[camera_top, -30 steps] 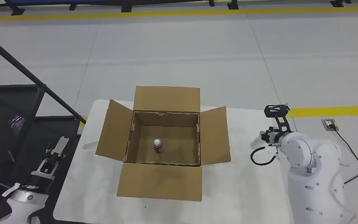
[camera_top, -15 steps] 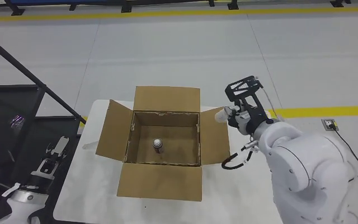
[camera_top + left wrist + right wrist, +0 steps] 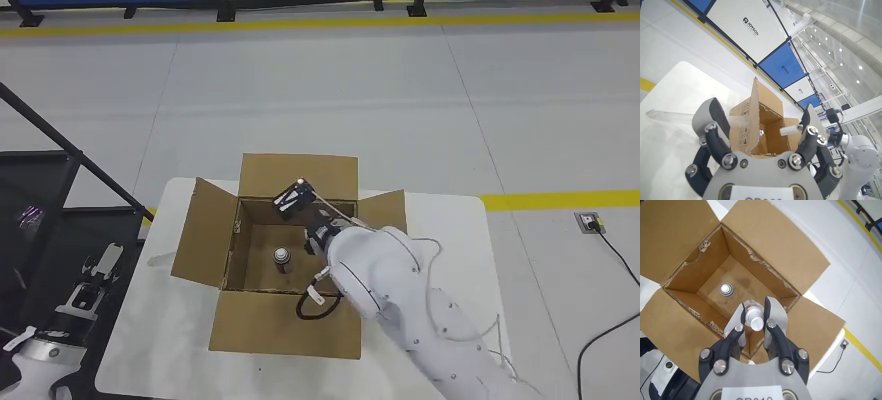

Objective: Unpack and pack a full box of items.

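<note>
- One left hand (image 3: 761, 115), fingers spread wide and empty, sits beside the white surface's (image 3: 150, 330) left edge.
- Mid-surface stands a brown cardboard box (image 3: 298, 176), flaps folded out, with a silver-topped spray can (image 3: 726, 289) upright on its floor.
- Right hand (image 3: 755, 306) hangs over the box opening, clamped on a clear white-capped bottle (image 3: 754, 315).

The right gripper (image 3: 292, 197) travelled from the right edge of the table (image 3: 460, 240) to the right flap of the box (image 3: 285, 325), and then further, until it hung above the far part of the opening. It carried the white bottle (image 3: 754, 316) along, pinched between its fingers. The arm swung in after it and came to lie across that right flap, so part of the flap was covered.
</note>
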